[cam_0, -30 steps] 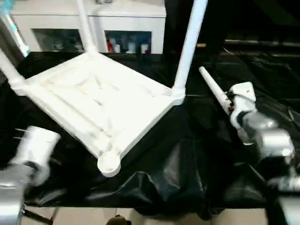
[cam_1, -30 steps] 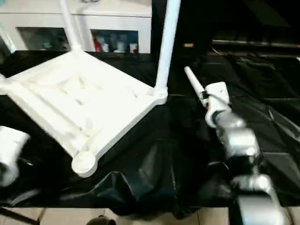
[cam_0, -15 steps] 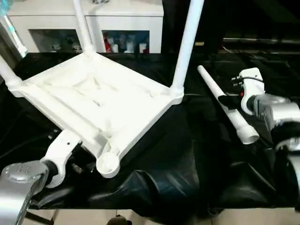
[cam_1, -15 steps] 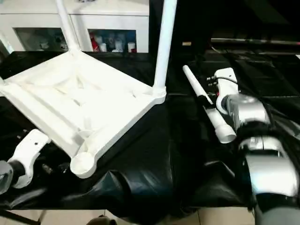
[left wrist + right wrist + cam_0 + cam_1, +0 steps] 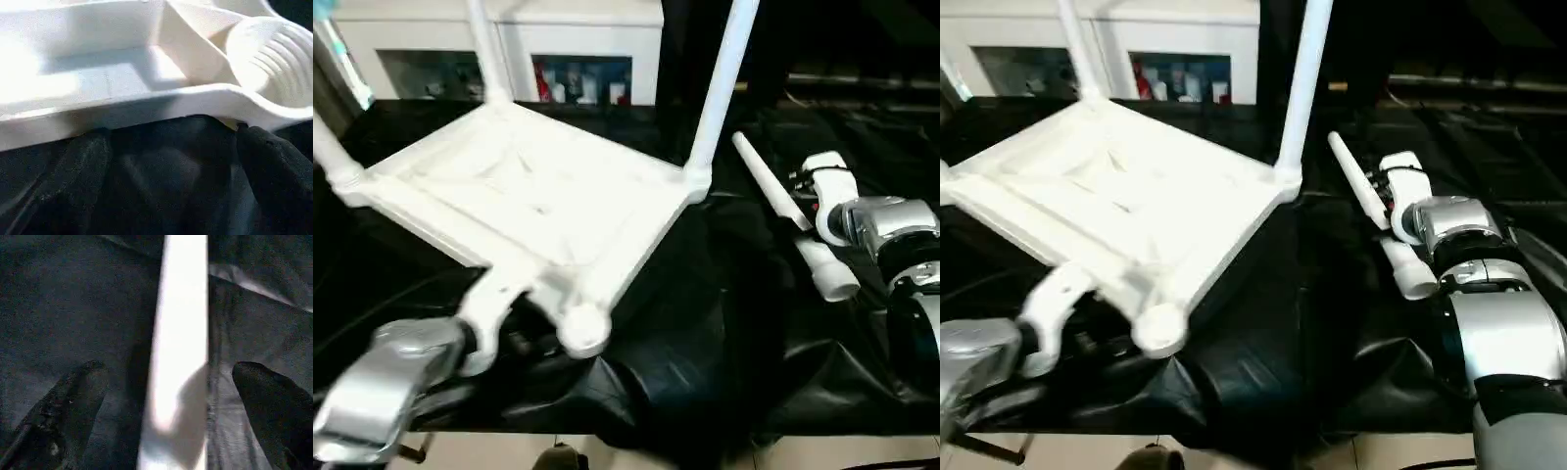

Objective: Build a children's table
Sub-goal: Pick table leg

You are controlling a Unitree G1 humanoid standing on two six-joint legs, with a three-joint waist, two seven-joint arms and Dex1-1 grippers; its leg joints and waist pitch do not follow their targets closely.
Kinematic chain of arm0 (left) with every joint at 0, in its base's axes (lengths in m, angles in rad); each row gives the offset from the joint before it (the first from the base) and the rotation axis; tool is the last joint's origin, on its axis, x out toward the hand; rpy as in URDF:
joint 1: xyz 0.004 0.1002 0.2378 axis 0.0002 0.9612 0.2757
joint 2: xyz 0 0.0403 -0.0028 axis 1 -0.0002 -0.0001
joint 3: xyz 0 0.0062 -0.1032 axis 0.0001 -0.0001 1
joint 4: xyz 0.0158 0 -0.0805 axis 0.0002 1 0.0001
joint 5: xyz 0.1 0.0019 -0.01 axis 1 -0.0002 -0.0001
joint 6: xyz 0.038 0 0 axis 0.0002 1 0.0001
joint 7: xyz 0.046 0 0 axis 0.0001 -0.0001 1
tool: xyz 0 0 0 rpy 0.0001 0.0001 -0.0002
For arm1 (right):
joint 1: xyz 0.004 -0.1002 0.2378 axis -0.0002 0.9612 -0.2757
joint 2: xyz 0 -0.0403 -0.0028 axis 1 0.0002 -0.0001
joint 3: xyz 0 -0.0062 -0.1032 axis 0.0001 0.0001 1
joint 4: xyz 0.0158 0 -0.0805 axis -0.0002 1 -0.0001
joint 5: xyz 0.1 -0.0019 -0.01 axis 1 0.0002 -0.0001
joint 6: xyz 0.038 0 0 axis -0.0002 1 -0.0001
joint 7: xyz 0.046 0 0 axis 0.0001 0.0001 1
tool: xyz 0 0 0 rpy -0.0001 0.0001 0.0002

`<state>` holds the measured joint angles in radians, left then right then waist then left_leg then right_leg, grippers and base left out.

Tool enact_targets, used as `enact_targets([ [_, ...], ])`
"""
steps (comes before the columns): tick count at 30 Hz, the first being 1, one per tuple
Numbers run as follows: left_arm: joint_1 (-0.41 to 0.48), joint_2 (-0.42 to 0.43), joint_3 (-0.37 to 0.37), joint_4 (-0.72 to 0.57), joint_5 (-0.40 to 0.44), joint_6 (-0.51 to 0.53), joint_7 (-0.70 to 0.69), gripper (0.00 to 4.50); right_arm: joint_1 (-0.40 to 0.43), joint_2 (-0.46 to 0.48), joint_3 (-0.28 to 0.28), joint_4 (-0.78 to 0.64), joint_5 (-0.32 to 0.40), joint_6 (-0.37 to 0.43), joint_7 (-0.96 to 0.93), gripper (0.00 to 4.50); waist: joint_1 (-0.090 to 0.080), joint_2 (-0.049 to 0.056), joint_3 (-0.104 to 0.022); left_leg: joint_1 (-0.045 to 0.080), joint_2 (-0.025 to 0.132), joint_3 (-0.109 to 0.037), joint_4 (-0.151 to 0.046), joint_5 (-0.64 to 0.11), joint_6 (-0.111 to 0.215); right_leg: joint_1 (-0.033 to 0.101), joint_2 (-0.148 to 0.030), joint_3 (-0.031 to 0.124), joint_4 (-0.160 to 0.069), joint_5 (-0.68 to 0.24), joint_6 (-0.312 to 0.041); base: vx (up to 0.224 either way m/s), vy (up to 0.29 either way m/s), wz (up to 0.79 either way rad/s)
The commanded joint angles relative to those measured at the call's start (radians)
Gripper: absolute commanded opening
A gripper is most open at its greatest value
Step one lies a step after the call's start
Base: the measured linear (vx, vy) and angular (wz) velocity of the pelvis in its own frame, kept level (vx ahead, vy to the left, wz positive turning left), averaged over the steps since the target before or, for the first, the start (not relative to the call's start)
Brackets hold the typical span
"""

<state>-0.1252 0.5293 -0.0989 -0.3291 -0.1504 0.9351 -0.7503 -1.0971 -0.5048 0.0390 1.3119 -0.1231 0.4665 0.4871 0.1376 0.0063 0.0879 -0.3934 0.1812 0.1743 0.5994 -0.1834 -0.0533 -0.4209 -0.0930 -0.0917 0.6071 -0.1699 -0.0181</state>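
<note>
Both sets of jaws are seen parted: the right gripper straddles the loose leg lying on the black cloth, its fingers apart from the tube, apparently not clamping it. The left gripper is placed under the near edge of the upturned table top, beside the empty corner socket. Three legs stand upright in the other corners.
</note>
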Motion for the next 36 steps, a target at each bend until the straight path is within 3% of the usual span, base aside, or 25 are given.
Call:
enact_targets([
  [1, -0.012, 0.001, -0.017, -0.018, -0.020, -0.009, -0.002, 4.47, -0.012, -0.008, 0.021, 0.021, -0.024, 0.016, 0.008, 4.50, -0.007, -0.005, -0.058, 0.012, 0.038, -0.008, -0.064, -0.116, 0.063, 0.053, -0.052, 0.050, -0.050, -0.134, -0.266, 0.000, 0.000, 0.00],
  [7, 0.018, 0.047, 0.022, -0.122, -0.084, 0.010, -0.059, 4.47, -0.002, -0.011, 0.047, 0.035, -0.052, 0.054, 0.046, 4.50, -0.017, -0.010, -0.043, 0.014, 0.044, -0.010, -0.071, -0.175, 0.041, 0.052, -0.053, 0.049, -0.056, -0.205, -0.263, 0.000, 0.000, 0.00],
  [9, 0.026, 0.076, 0.046, -0.188, -0.135, 0.009, -0.115, 4.50, 0.002, -0.013, 0.039, 0.042, -0.051, 0.067, 0.043, 4.14, -0.022, -0.012, -0.041, 0.014, 0.045, -0.010, -0.072, -0.183, 0.032, 0.053, -0.055, 0.051, -0.055, -0.219, -0.262, 0.000, 0.000, 0.00],
  [15, 0.001, 0.120, 0.077, -0.284, -0.246, 0.048, -0.181, 4.50, 0.005, -0.019, 0.027, 0.051, -0.046, 0.093, 0.049, 3.70, -0.031, -0.014, -0.035, 0.012, 0.043, -0.008, -0.070, -0.161, 0.030, 0.055, -0.054, 0.053, -0.050, -0.207, -0.273, 0.000, 0.000, 0.00],
  [20, -0.029, 0.143, 0.090, -0.308, -0.264, 0.075, -0.175, 4.50, 0.016, -0.014, 0.023, 0.054, -0.048, 0.098, 0.049, 3.26, -0.032, -0.018, -0.034, 0.013, 0.043, -0.007, -0.070, -0.161, 0.031, 0.055, -0.055, 0.054, -0.052, -0.223, -0.268, 0.000, 0.000, 0.00],
  [27, -0.058, 0.154, 0.080, -0.317, -0.258, 0.111, -0.122, 4.50, 0.030, -0.007, -0.005, 0.055, -0.028, 0.107, 0.034, 2.63, -0.028, -0.012, -0.042, 0.015, 0.044, -0.008, -0.069, -0.158, 0.019, 0.058, -0.055, 0.053, -0.049, -0.201, -0.271, 0.000, 0.000, 0.00],
  [33, -0.083, 0.080, 0.064, -0.305, -0.213, 0.009, -0.032, 4.50, 0.052, -0.008, -0.085, 0.053, 0.032, 0.102, -0.028, 2.17, -0.020, -0.009, -0.047, 0.016, 0.045, -0.011, -0.069, -0.176, 0.006, 0.062, -0.059, 0.052, -0.050, -0.200, -0.273, 0.000, 0.000, 0.00],
  [34, -0.091, 0.061, 0.061, -0.304, -0.217, 0.013, -0.015, 4.50, 0.057, -0.008, -0.102, 0.053, 0.044, 0.104, -0.037, 2.06, -0.018, -0.007, -0.056, 0.019, 0.045, -0.010, -0.067, -0.173, -0.001, 0.065, -0.058, 0.051, -0.047, -0.186, -0.275, 0.000, 0.000, 0.00],
  [36, -0.097, 0.040, 0.060, -0.298, -0.210, -0.005, 0.010, 4.50, 0.063, -0.010, -0.114, 0.053, 0.052, 0.106, -0.044, 2.00, -0.017, -0.010, -0.057, 0.018, 0.044, -0.009, -0.066, -0.171, 0.000, 0.064, -0.056, 0.050, -0.045, -0.172, -0.278, 0.000, 0.000, 0.00],
])
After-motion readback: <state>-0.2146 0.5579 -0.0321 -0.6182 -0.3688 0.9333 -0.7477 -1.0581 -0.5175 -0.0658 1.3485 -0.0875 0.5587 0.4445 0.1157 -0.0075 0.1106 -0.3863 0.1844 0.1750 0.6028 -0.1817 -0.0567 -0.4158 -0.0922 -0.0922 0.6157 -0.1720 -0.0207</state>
